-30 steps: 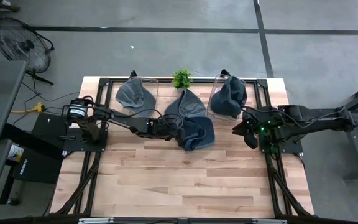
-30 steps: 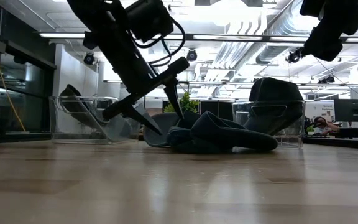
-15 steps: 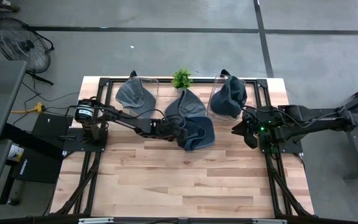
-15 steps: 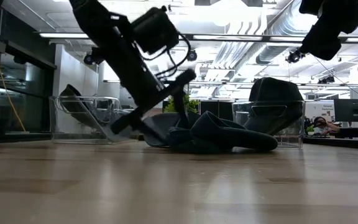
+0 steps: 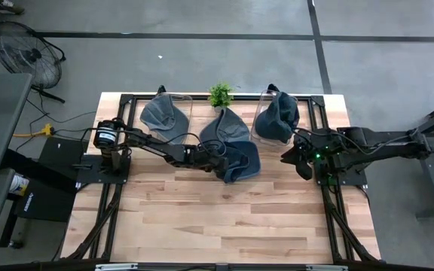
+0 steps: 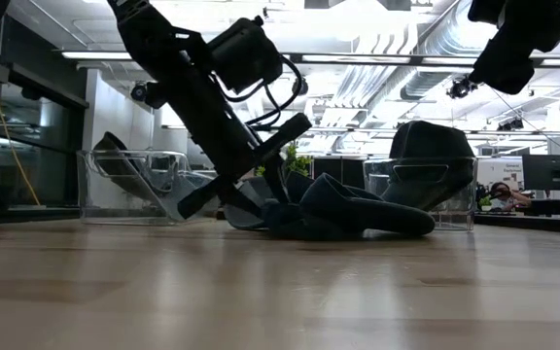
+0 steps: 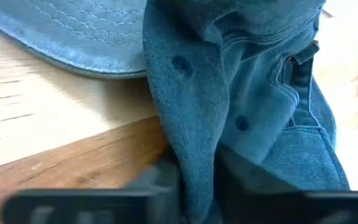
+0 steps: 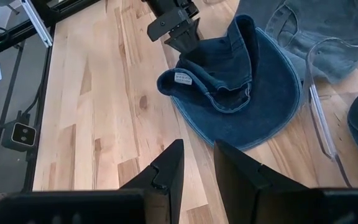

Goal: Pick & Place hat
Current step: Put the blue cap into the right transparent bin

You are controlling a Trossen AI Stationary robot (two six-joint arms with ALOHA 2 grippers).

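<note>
A: Item — blue hat?
B: Mid-table, folded, left gripper closing on its crown's edge.
A: Right gripper?
B: Raised beside the right bin — fingers slightly apart, empty.

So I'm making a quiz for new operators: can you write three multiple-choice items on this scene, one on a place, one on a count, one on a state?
1. Where is the left gripper?
A. at the edge of the dark blue hat at mid-table
B. inside the left clear bin
C. over the plant

2. How many clear bins stand at the table's far edge?
A. one
B. two
C. four

3. How does the right gripper stand?
A. clamped on a hat
B. resting in a bin
C. raised, holding nothing

Answers: 1 A, its fingers meet the hat's folded rim; 2 B, one each side of the plant; 3 C, nothing lies between its fingers.
</note>
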